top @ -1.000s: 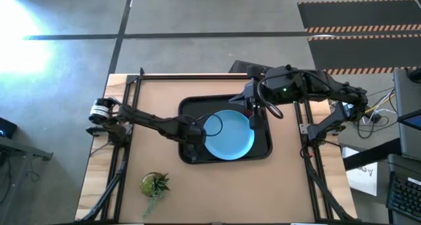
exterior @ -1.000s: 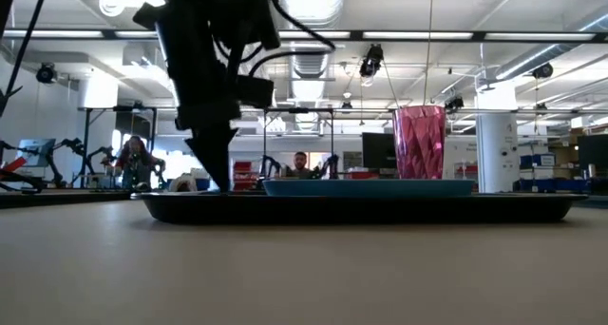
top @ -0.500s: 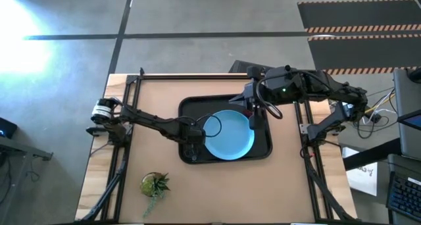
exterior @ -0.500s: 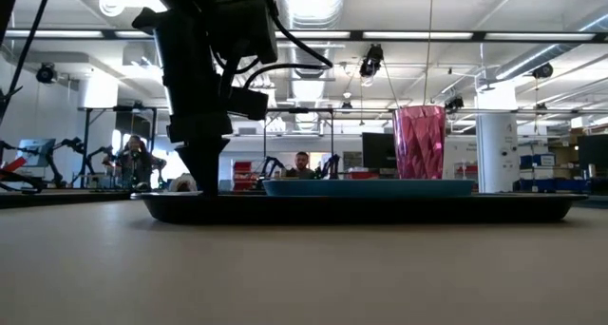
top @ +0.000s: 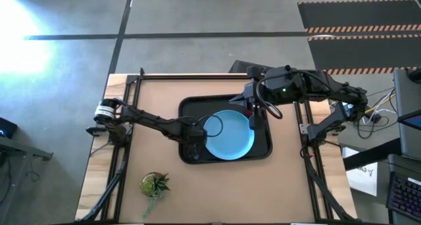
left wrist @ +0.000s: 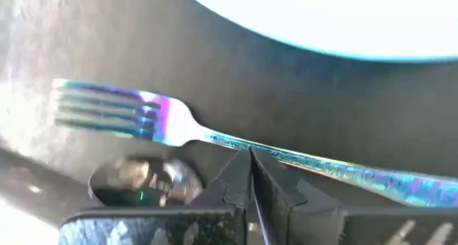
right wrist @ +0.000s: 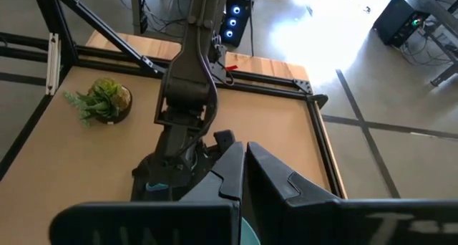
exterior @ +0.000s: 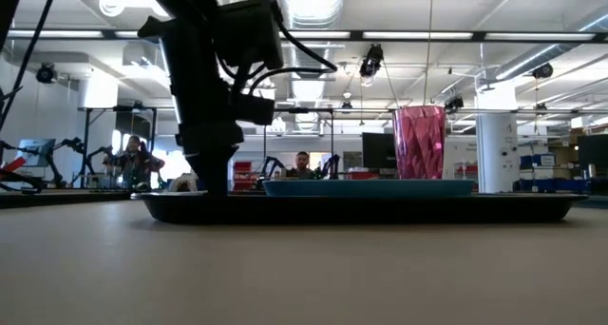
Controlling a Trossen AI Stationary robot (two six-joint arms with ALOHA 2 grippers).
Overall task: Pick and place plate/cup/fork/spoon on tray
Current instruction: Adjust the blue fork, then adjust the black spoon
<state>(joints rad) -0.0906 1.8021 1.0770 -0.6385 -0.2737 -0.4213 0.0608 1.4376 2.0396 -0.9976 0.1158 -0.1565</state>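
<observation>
At frame centre, the black tray (top: 263,149) holds the blue plate (top: 231,135) and the red cup (exterior: 419,142). The left gripper (left wrist: 250,184), fingers pressed together, sits low over the fork (left wrist: 215,134), with the spoon (left wrist: 143,182) beside it. The right gripper (right wrist: 243,170), also closed and empty, hovers over the tray's upper right. Risk: lifting carelessly could drag the fork or nudge the spoon.

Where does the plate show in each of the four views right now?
High view: plate in the middle of the tray.
Low view: thin blue band along the tray's top, under the cup.
Left wrist: pale edge beyond the fork.
Right wrist: small blue sliver at the bottom, between the fingers.
Shared landmark: the tray.
</observation>
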